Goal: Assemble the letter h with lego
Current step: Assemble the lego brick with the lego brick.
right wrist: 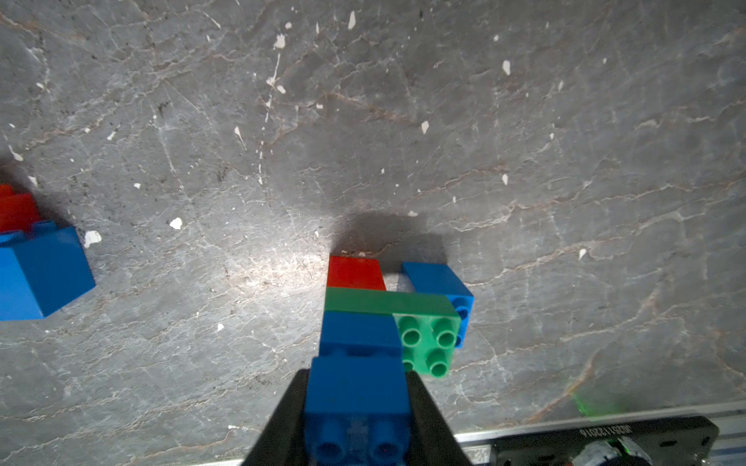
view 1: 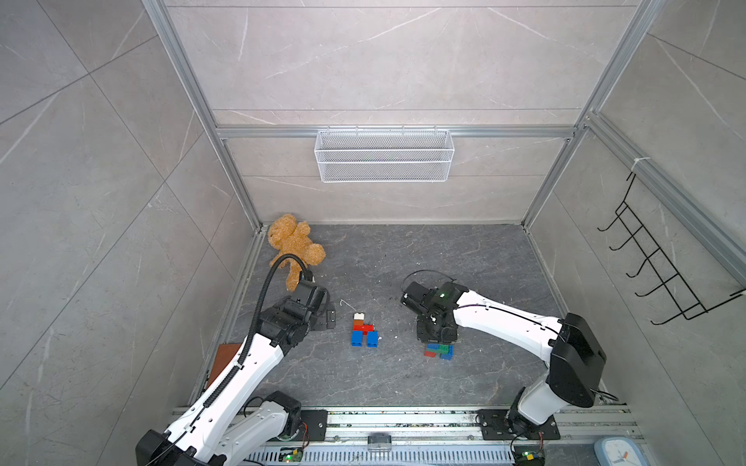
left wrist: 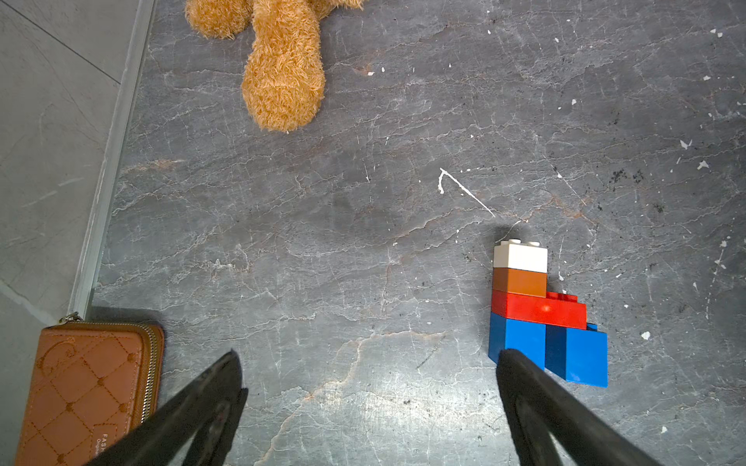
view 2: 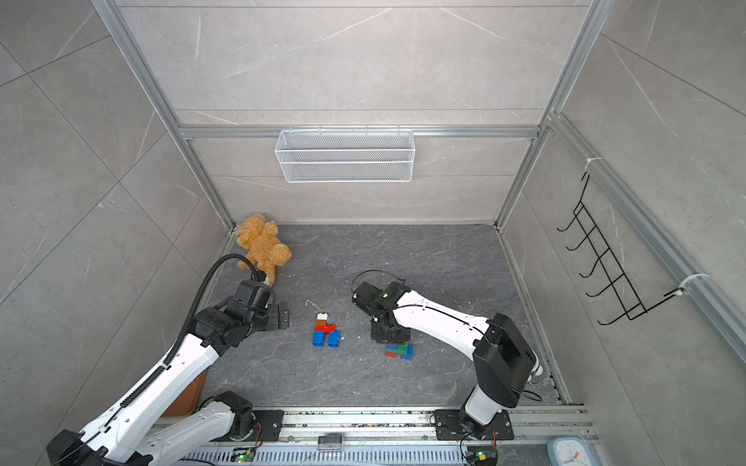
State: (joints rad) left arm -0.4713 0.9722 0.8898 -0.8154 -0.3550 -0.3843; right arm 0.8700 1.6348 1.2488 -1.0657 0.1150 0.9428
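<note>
In both top views the stack (view 1: 364, 331) lies on the tabletop (view 1: 403, 375), the left hand (view 1: 330, 316) just beside it. Left wrist: that hand gapes wide, empty, stack near one jaw. Right wrist: the right hand (right wrist: 357, 375) clamps a blue brick (right wrist: 357, 403), right over the cluster (right wrist: 428, 343).

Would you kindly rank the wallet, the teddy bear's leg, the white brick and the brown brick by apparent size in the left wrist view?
1. wallet, partly cut off by the frame
2. teddy bear's leg, also cut off
3. white brick and brown brick: nearly alike, not ranked
</note>
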